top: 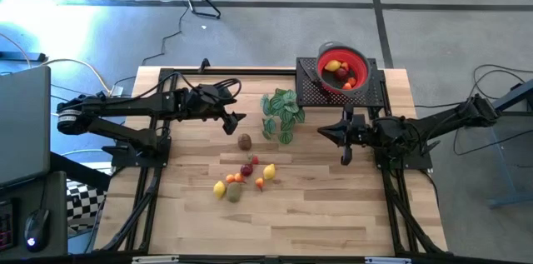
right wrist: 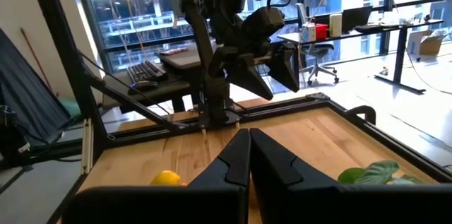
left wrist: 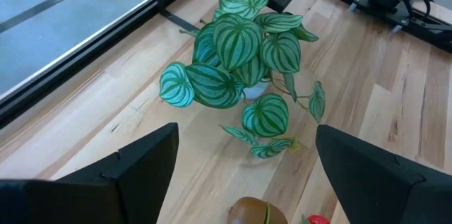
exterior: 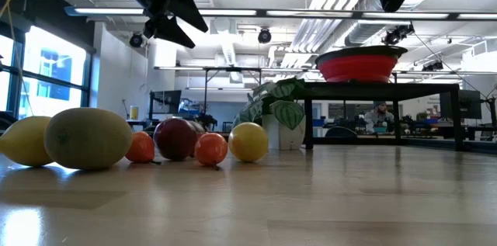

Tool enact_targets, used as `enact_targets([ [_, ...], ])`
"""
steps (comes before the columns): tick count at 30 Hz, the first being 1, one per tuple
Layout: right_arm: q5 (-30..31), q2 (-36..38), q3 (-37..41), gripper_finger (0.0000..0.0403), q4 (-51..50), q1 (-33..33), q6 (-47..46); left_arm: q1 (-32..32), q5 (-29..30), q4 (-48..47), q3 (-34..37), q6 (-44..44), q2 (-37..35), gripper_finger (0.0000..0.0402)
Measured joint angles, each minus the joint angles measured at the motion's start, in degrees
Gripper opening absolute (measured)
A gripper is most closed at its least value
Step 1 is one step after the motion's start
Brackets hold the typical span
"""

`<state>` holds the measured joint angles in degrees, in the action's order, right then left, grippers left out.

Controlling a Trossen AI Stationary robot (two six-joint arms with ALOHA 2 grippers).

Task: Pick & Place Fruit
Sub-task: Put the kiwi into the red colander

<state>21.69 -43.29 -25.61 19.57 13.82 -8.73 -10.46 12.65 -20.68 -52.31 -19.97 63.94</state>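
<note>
Left gripper (top: 236, 122): fingers spread wide, holding nothing — hovering near the table's (top: 333, 222) far-left part, beside the green plant sprig (top: 281, 112).
Right gripper (top: 321, 133): fingers pressed together, empty — by the right edge.
Fruit (top: 242, 176): clustered mid-table; more in the red bowl (top: 343, 67) at the far-right corner.
</note>
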Motion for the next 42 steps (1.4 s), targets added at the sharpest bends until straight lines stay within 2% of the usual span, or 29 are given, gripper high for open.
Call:
enact_targets([
  [7,-0.15,0.00,0.00,0.0002,0.13,-0.02,0.69,0.00,0.03,0.02,0.00,-0.03,-0.01,0.0329],
  [13,0.79,-0.50,-0.02,0.0002,4.51,-0.11,4.50,0.00,0.01,-0.01,0.00,-5.38,0.00,0.0329],
  [17,-0.80,-0.72,-0.02,0.0002,5.66,-0.09,4.14,-0.02,-3.73,0.00,0.00,-8.44,0.00,0.0329],
  [20,-1.24,-0.72,-0.02,0.0002,5.60,-0.07,4.02,0.00,-5.72,0.36,0.00,-7.35,0.00,0.0329],
  [33,-7.01,-0.72,-0.02,0.0002,5.55,-0.07,4.00,-0.02,-5.10,3.95,0.00,-5.25,0.00,0.0329],
  [38,-7.13,-0.72,-0.02,0.0002,6.29,-0.07,4.04,-0.02,-5.37,3.90,0.00,-1.29,0.00,0.0329],
  [40,-7.15,-0.70,-0.02,0.0002,7.69,-0.07,4.06,-0.01,-5.99,3.70,0.00,-2.81,0.00,0.0329],
  [42,-7.13,-0.70,-0.02,0.0002,8.55,-0.07,4.04,-0.01,-9.02,2.53,-0.02,-6.47,0.00,0.0329],
])
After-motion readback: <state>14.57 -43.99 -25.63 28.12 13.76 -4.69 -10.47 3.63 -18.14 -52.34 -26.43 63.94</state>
